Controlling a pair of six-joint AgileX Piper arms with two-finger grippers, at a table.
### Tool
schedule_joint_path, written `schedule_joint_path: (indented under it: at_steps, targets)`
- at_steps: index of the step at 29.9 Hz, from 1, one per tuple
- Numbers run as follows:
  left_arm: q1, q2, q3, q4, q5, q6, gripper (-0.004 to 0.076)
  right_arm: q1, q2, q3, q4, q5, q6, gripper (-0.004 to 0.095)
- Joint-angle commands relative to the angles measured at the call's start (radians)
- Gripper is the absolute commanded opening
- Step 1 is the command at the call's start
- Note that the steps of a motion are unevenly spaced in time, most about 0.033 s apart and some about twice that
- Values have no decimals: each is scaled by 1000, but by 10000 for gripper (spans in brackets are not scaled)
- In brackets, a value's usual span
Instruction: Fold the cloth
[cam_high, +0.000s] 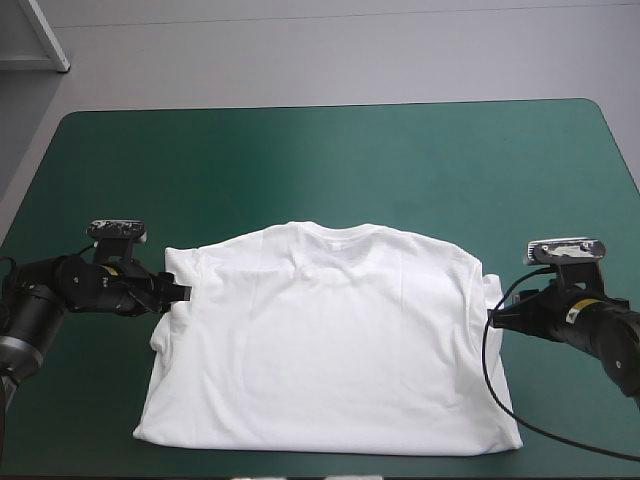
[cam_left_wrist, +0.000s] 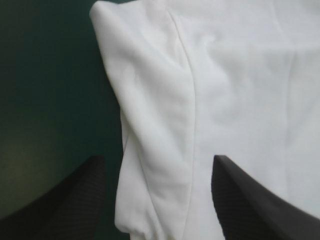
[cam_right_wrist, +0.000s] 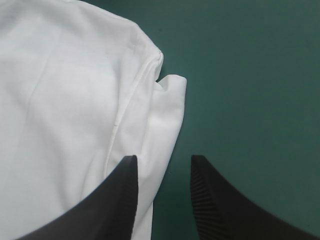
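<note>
The T-shirt (cam_high: 330, 340) lies flat on the teal-green counter (cam_high: 320, 160). The left claw (cam_left_wrist: 158, 159) is partly open astride a sleeve (gripping nothing), and the right claw (cam_right_wrist: 164, 157) is partly open at the opposite sleeve's edge.

I see the white T-shirt (cam_high: 330, 340) spread flat on the teal-green cover (cam_high: 320, 160), near the table's near edge, neck toward the far edge. Left sleeve (cam_high: 172, 292) and right sleeve (cam_high: 490, 290) sit bunched against its sides.
</note>
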Motion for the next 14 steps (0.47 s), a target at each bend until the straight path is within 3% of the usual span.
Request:
schedule_joint_path:
  at_steps: [1, 7, 14]
  targets:
    - [0, -18, -43, -31, -43, 14, 449, -4, 47, -33, 26, -88, -2, 337]
    - [0, -18, -43, -20, -19, 26, 449, -4, 111, -46, 67, -78, -42, 334]
    - [0, -24, -43, -20, 95, 41, 448, -4, 81, -100, 140, -36, -107, 302]
